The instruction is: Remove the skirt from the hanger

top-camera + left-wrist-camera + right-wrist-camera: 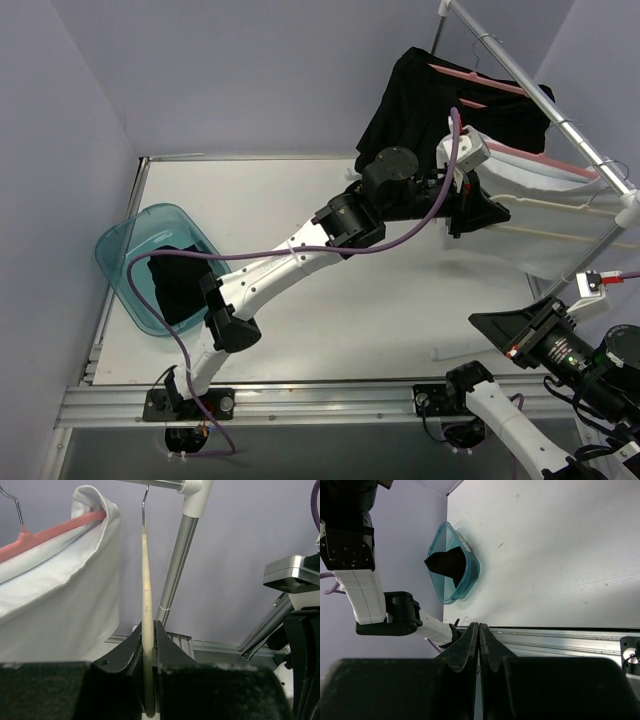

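White table [400,300]: dark garment [178,285], likely the skirt, already in teal bin [120,245]; left gripper [148,632] clamps bare hanger [146,570], right gripper [479,640] closed empty.

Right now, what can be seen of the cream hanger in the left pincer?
The cream hanger is a slim, matte, slightly speckled piece with a thin metal hook over the silver rail. The left wrist view shows it edge-on and upright, its lower part clamped in the left pincer. A white garment hangs beside it.
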{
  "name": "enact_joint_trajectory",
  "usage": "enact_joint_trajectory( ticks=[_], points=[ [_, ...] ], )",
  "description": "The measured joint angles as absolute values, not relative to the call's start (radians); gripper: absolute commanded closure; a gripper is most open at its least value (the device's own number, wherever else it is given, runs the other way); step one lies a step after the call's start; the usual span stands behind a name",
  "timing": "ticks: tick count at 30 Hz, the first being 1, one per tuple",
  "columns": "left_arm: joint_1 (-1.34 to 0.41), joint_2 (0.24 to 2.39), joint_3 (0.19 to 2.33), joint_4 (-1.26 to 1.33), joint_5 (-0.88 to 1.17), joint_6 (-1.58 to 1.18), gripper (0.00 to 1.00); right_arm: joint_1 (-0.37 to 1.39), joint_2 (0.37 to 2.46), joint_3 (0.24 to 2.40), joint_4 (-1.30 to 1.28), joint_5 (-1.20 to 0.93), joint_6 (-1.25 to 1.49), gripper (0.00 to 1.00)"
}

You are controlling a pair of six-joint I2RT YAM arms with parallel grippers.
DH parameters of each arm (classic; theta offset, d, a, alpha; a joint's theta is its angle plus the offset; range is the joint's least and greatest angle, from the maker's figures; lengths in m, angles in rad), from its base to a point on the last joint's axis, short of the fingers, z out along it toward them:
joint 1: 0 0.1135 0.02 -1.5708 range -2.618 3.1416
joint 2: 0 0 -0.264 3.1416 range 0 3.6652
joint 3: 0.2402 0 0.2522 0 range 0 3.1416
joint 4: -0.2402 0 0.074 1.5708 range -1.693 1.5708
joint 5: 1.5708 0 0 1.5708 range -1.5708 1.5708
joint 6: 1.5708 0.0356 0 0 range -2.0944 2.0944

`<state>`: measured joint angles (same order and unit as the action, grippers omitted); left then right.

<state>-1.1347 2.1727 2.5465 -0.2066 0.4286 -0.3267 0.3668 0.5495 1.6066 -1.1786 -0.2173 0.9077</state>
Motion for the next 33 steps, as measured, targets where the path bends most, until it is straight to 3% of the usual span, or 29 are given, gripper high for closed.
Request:
enact_joint_trajectory(
  ticks=[1,3,6,9,13,21,25,33],
  points=[
    [-1.137,2.169,2.534,-0.207,0.428,-0.318,0.71,0.367,0.550,1.607,-1.179,-0.217,0.908,1.00],
    [-1.139,2.162,2.516,-0.208,0.426,-0.303,0.52,0.367,0.550,1.607,-1.179,-0.217,0.907,1.00],
    [-1.140,2.141,2.473,-0.226,0.419,-0.273,0.39,0.367,0.550,1.607,-1.179,-0.216,0.906,1.00],
    [-1.139,2.109,2.426,-0.263,0.404,-0.224,0.32,0.367,0.550,1.607,-1.179,-0.215,0.905,1.00],
    [-1.129,2.069,2.405,-0.343,0.368,-0.118,0.26,0.367,0.550,1.607,-1.179,-0.208,0.905,1.00],
    [-0.958,1.963,2.371,-0.425,0.356,0.034,0.25,0.367,0.550,1.605,-1.179,-0.208,0.908,1.00],
    [-0.877,1.980,2.444,-0.460,0.360,0.101,0.22,0.367,0.562,1.604,-1.179,-0.208,0.904,1.00],
    [-0.887,2.085,2.562,-0.458,0.463,0.237,0.15,0.367,0.614,1.604,-1.179,-0.210,0.891,1.00]
  ],
)
